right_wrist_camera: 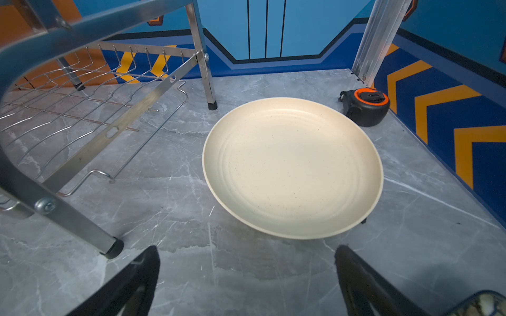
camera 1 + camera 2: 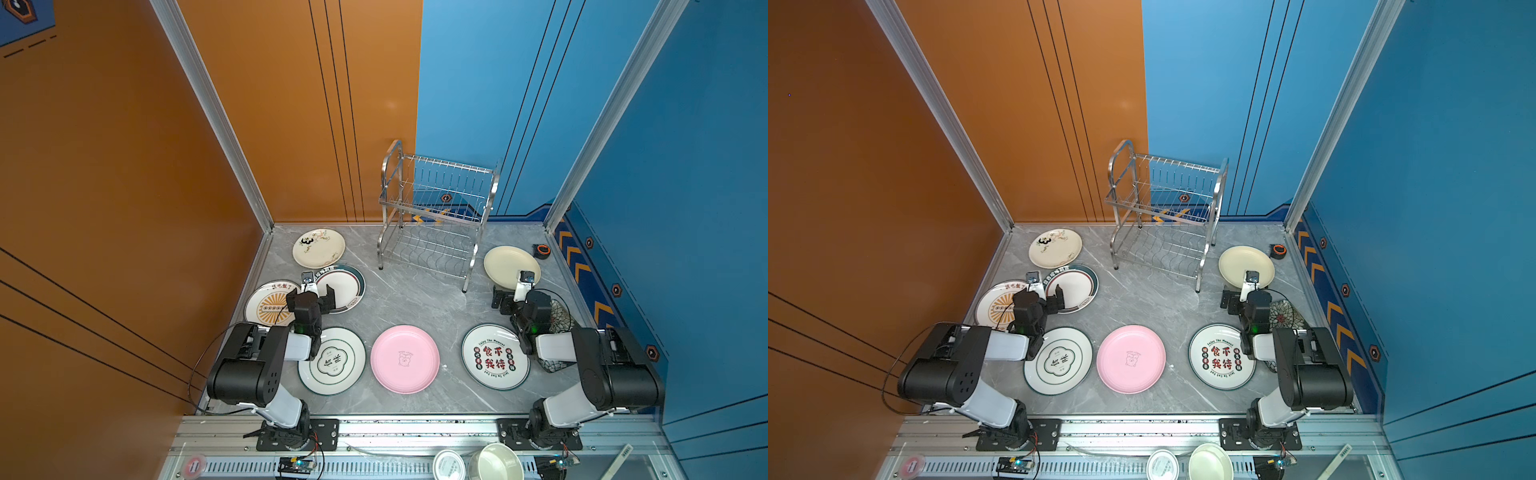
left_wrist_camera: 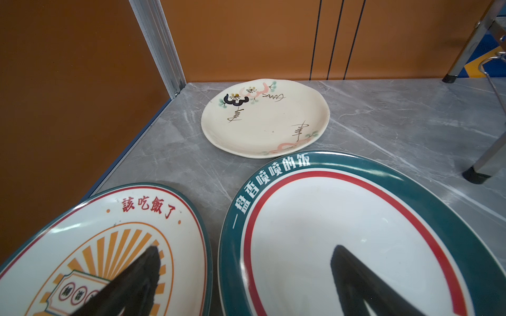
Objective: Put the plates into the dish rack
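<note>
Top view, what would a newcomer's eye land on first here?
The bright pink plate at the front middle of the grey table stands out, with patterned plates lying flat around it. Behind it, at the back, the shiny steel dish rack stands empty.

Steel two-tier dish rack (image 2: 436, 216) stands upright at the back of the surface (image 2: 415, 299). Lying flat: panda plate (image 2: 318, 248), teal-rimmed plate (image 2: 349, 280) and sunburst plate (image 2: 266, 305) on the left; clover-motif plate (image 2: 332, 361), pink plate (image 2: 404, 359) and red-character plate (image 2: 494, 357) in front; cream plate (image 2: 509, 264) and half-hidden black floral plate (image 2: 1283, 318) on the right
</note>
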`<state>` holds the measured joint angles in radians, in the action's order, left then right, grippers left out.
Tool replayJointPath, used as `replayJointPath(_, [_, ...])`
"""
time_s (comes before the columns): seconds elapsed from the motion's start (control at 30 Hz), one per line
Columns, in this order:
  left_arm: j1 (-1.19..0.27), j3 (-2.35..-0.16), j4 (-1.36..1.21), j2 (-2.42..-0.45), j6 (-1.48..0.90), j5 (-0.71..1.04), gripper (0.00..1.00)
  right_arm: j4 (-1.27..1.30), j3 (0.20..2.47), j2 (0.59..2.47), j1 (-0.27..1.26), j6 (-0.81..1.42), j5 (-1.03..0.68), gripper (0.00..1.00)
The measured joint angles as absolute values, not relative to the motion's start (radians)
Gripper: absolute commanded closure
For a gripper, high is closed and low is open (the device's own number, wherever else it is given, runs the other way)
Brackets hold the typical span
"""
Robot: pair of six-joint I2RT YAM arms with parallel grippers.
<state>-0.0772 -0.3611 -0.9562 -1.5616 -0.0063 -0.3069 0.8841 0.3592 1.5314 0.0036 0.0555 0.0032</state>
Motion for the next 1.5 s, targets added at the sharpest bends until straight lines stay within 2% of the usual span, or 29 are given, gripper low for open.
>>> replayJointPath(0.13, [-0.096,-0.406,-0.8,-1.468,0.026,-0.306,0.02,0.646,0.453,1.423,0.004,0.072,0.016,0.0])
replayJointPath(0.27, [-0.144,-0.572,-0.591,-1.416,0.041,-0.289,0.02,0.455,0.593,1.328,0.032,0.107,0.057,0.0])
replayJointPath(0.4, [-0.183,-0.775,-0.412,-1.443,0.011,-0.224,0.02,0.31,0.649,1.243,0.101,0.154,0.094,0.0])
replayJointPath(0.53, [-0.234,-0.956,-0.294,-1.545,-0.025,-0.137,0.01,0.181,0.708,1.234,0.172,0.202,0.116,0.0])
replayJointPath(0.77, [-0.284,-1.257,-0.163,-1.791,-0.069,0.036,0.12,0.078,0.804,1.288,0.272,0.267,0.133,0.0])
replayJointPath(1.03, [-0.289,-1.456,-0.096,-1.963,-0.08,0.124,0.25,0.052,0.869,1.375,0.321,0.308,0.149,0.03])
replayJointPath(1.33, [-0.278,-1.555,-0.072,-2.063,-0.096,0.167,0.36,0.07,0.957,1.524,0.329,0.324,0.179,0.16])
replayJointPath(1.5, [-0.268,-1.574,-0.069,-2.074,-0.105,0.185,0.49,0.091,0.977,1.581,0.329,0.335,0.201,0.26])
